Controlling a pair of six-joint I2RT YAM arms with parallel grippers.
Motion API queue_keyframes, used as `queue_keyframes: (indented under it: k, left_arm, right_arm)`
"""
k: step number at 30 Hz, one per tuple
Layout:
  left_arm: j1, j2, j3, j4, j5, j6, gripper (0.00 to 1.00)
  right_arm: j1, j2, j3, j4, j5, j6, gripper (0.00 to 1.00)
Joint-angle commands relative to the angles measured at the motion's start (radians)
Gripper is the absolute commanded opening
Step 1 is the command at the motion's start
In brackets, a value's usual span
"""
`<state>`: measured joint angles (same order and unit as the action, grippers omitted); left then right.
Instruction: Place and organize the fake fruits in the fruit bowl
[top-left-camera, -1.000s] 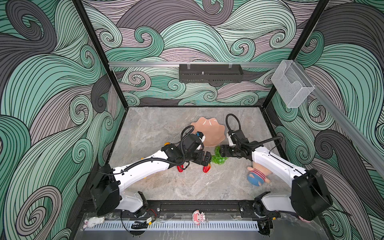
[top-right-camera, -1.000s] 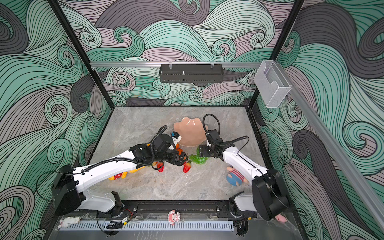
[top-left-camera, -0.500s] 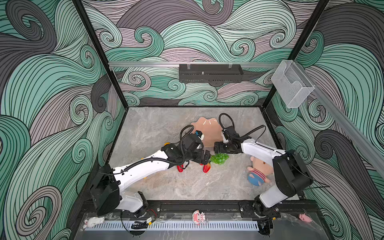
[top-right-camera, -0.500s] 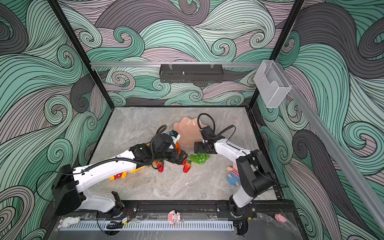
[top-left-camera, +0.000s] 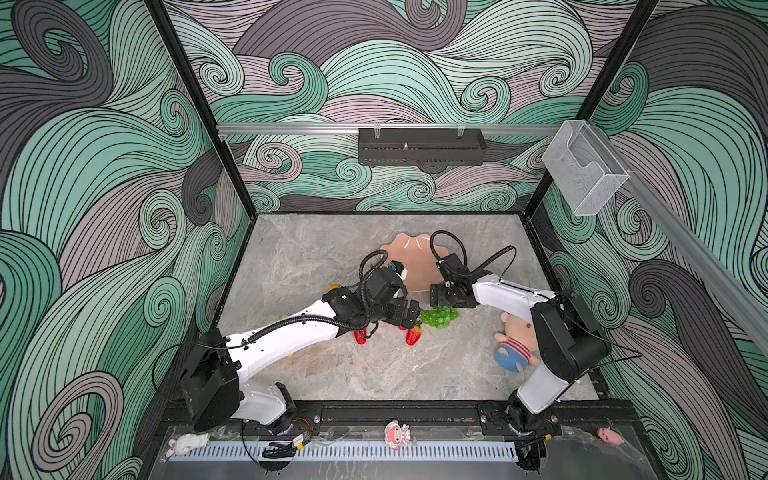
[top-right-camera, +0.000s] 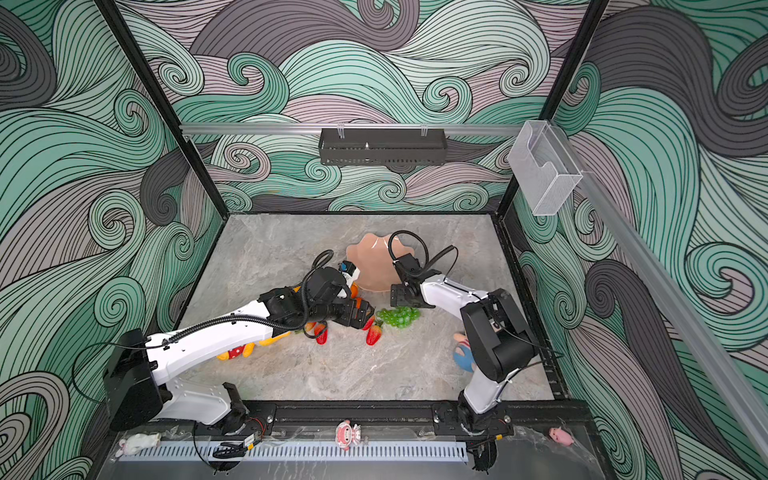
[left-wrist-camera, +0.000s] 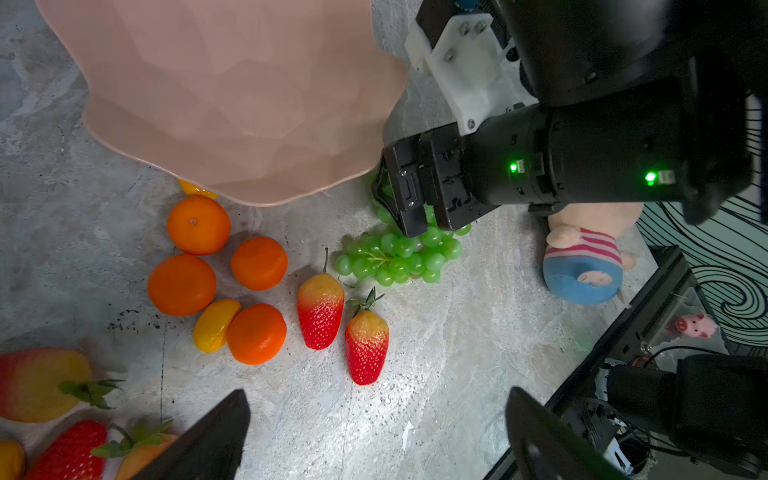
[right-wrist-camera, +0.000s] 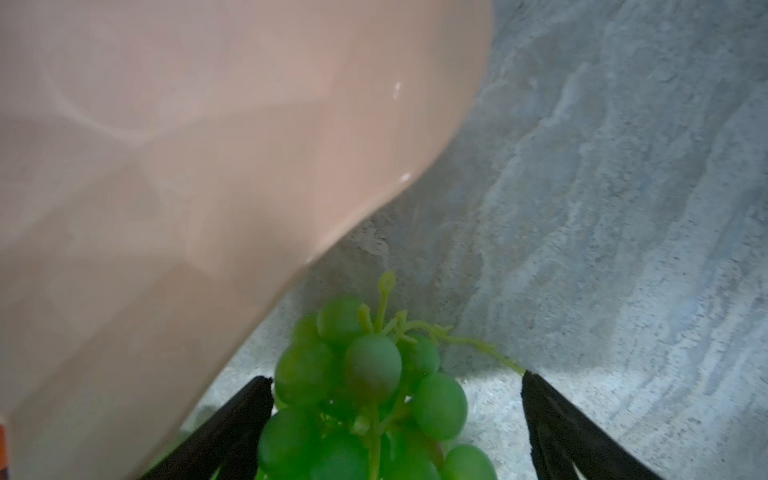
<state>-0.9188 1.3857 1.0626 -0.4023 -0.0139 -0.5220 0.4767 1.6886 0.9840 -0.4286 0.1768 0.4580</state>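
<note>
Risk, nearest first: left claw (left-wrist-camera: 376, 392) hangs spread and empty near the strawberries (left-wrist-camera: 320, 309), close beside the right claw (right-wrist-camera: 395, 377); both reaching at once could collide. The right claw stands spread astride the grape bunch (right-wrist-camera: 370, 374), not yet pinching. The bunch lies on the table, just beside the rim of the bowl (left-wrist-camera: 232, 104).

- A pinch catching only the outer grapes would likely slip.
- The jaw on the bowl side could shove the bowl.
- Dangling grapes could snag the wavy rim on the lift.

Count:
- strawberries: 2 clear, about 3 more cut off at the frame edge
- tangerines (left-wrist-camera: 198, 224): 4
- kumquats (left-wrist-camera: 216, 325): 2 sure, one of them half under the rim
- grape bunch: 1
- bowl: 1, empty
- doll (left-wrist-camera: 582, 266): 1
</note>
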Motion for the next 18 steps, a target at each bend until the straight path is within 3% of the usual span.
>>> queue_keyframes:
  k: [1,9,18]
  left_arm:
    - [-0.002,0.015,0.034,-0.02,0.019,0.013,0.99]
    - [-0.004,0.03,0.06,-0.026,0.063,0.029,0.99]
    - [-0.045,0.109,0.116,-0.042,0.092,0.081,0.99]
  right_arm:
    - [-0.003,-0.056,-0.033,-0.052,0.087,0.042,0.91]
    - [-0.012,-0.161,-0.126,-0.085,0.089,0.061,0.85]
    - [-0.041,-0.359,-0.227,-0.083,0.001,0.074,0.83]
